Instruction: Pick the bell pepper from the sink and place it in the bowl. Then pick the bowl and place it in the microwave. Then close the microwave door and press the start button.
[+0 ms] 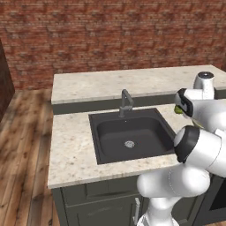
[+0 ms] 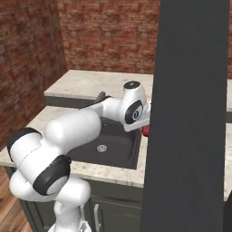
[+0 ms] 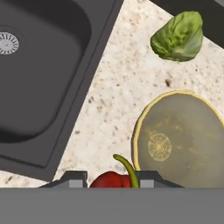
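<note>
Pepper's out of the sink (image 3: 39, 78), end effector (image 3: 113, 178) clamped on the bell pepper (image 3: 110, 179) above the bench (image 3: 113, 100). Next it probably needs centering over the bowl (image 3: 181, 138) before dropping.

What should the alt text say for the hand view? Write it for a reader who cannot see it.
A red bell pepper with a curved green stem sits clamped between the gripper jaws above a speckled countertop, just beside an olive-tan bowl. The dark sink with its silver drain lies at left, and a leafy green vegetable at top right.
</note>
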Available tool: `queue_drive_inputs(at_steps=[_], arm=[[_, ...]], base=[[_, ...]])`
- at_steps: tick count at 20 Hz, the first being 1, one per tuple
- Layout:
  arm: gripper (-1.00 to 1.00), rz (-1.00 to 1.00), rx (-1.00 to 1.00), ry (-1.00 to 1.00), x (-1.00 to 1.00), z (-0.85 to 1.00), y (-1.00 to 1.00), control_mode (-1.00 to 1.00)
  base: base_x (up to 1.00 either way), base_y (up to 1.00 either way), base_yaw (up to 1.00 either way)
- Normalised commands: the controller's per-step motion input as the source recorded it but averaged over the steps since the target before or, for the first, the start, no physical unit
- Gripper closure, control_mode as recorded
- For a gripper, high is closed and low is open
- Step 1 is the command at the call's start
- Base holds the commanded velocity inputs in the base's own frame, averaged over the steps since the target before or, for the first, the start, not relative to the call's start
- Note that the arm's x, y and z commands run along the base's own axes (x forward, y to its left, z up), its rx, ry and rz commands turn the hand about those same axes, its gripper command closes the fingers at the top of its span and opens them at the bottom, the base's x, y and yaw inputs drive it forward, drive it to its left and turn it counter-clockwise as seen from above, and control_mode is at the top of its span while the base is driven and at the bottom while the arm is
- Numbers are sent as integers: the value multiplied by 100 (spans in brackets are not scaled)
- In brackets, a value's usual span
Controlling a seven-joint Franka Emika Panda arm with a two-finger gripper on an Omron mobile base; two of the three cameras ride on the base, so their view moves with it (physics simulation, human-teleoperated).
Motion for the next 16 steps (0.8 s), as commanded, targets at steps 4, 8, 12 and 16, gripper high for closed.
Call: queue_drive_inputs(at_steps=[4,8,12,16], arm=[[100,-3,-1,1,-5,0,-62,-100],[100,0,0,6,9,-1,-45,-100],[100,0,0,9,31,-3,-41,-100],[100,0,0,13,28,-27,-39,-100]], base=[[0,0,0],[0,0,0],[0,0,0],[0,0,0]])
